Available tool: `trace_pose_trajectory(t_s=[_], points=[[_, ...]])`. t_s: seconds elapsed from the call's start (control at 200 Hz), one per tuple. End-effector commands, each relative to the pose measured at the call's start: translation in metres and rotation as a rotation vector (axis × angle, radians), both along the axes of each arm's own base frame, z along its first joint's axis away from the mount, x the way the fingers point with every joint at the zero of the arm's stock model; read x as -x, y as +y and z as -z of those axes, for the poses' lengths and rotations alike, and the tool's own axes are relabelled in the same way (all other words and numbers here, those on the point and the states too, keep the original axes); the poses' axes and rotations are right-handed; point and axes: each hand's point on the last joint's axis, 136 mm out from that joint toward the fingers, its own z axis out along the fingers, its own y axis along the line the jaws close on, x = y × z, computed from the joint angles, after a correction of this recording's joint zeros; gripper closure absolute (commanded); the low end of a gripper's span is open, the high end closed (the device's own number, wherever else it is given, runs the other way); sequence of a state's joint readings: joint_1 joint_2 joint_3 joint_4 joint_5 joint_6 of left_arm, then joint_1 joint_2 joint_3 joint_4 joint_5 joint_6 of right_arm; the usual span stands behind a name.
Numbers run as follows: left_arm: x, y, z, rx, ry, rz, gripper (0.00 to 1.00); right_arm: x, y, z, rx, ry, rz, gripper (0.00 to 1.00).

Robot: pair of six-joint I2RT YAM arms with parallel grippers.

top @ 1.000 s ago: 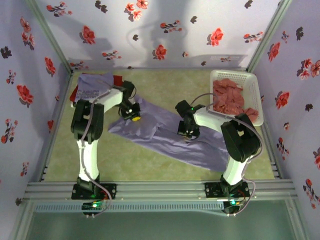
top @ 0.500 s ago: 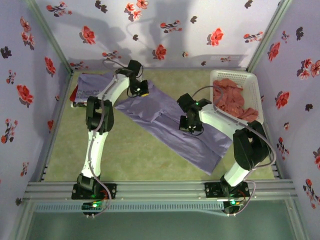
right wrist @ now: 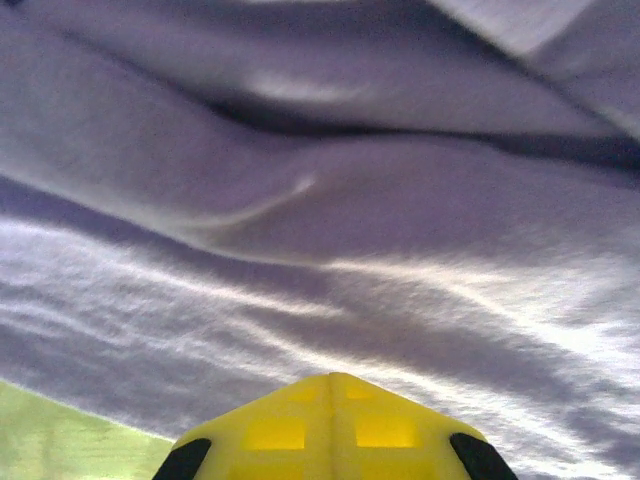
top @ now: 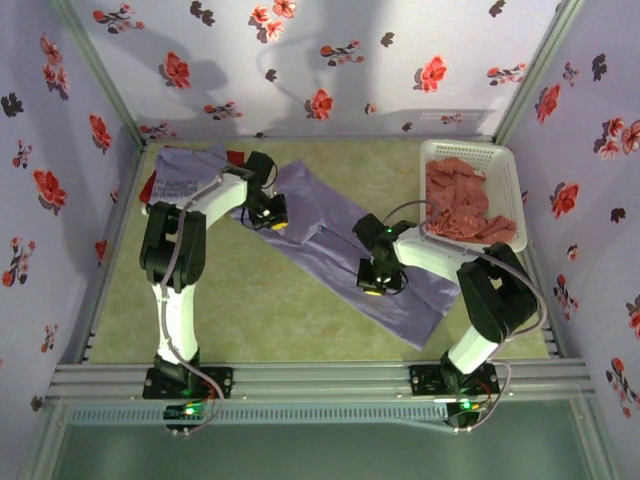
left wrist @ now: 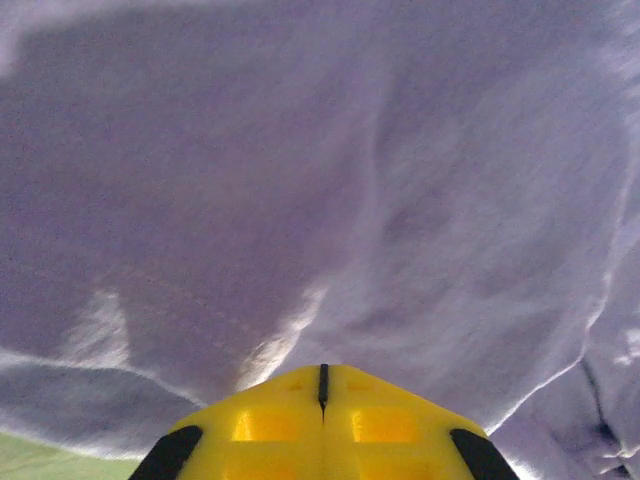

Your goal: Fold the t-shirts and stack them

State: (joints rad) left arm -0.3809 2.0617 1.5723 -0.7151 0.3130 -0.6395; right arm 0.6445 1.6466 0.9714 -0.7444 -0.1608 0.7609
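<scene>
Status: early to mid, by my read.

Left gripper (top: pixel 268 215): jaws closed, tips buried in the lavender t-shirt (top: pixel 325 240) near its far-left end. Looks like a pinch of cloth between them.
Right gripper (top: pixel 374 287): jaws closed too, on the near edge of the same shirt toward its lower-right end. Same apparent pinch.

Where the shirt is: mid-table (top: pixel 260 310), lying as a long diagonal band from far left to near right, between my two arms. It looks narrowed lengthwise with a crease across the middle, so I judge it part-folded. It isn't a compact square and isn't stacked.

Done, apparently: the purple lettered t-shirt (top: pixel 185 178) lies flat at the far-left corner with red cloth (top: pixel 236 158) peeking out from under its edges. I read that as the stack started.

Left to do: finish folding the lavender one, put it on that pile, then work through the salmon-red t-shirts (top: pixel 455 190) heaped in the white basket (top: pixel 507 180) at far right.

Counts:
- lavender: 1
- purple lettered: 1
- red under the pile: at least 1, can't tell more
- salmon-red in basket: crumpled heap, several I'd guess, not countable
- basket: 1
</scene>
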Motion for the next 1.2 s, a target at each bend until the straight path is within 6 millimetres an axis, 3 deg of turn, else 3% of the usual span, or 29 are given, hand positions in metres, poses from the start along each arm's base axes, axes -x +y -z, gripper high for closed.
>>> trace_pose_trajectory(t_s=[0.0, 0.28, 0.39, 0.48, 0.575, 0.75, 0.93, 1.06, 1.19], points=[[-0.003, 0.017, -0.044, -0.008, -0.095, 0.008, 1.00, 0.005, 0.019, 0.008, -0.023, 0.032, -0.039, 0.97], [0.003, 0.046, -0.065, -0.025, -0.111, -0.018, 1.00, 0.015, 0.116, -0.006, -0.114, 0.032, -0.219, 0.98], [0.002, 0.042, -0.053, -0.016, -0.084, -0.027, 1.00, 0.005, 0.129, -0.018, -0.115, 0.000, -0.232, 0.98], [-0.003, 0.029, -0.039, -0.007, -0.072, -0.034, 1.00, -0.007, 0.121, -0.034, -0.101, -0.068, -0.208, 0.98], [-0.010, 0.013, -0.022, -0.003, -0.057, -0.046, 1.00, -0.013, 0.099, -0.048, -0.082, -0.113, -0.165, 0.98], [-0.023, -0.007, 0.018, 0.018, -0.003, -0.101, 1.00, -0.013, 0.041, -0.050, -0.047, -0.126, -0.060, 0.96], [-0.038, -0.011, 0.040, 0.003, 0.001, -0.130, 1.00, -0.008, -0.006, -0.050, -0.006, -0.130, 0.014, 0.95], [-0.072, -0.026, 0.054, 0.043, -0.075, -0.166, 1.00, -0.004, -0.045, -0.041, 0.068, -0.111, 0.135, 0.94], [-0.108, -0.048, 0.058, 0.064, -0.120, -0.141, 1.00, -0.006, -0.050, -0.044, 0.053, -0.120, 0.153, 0.92]])
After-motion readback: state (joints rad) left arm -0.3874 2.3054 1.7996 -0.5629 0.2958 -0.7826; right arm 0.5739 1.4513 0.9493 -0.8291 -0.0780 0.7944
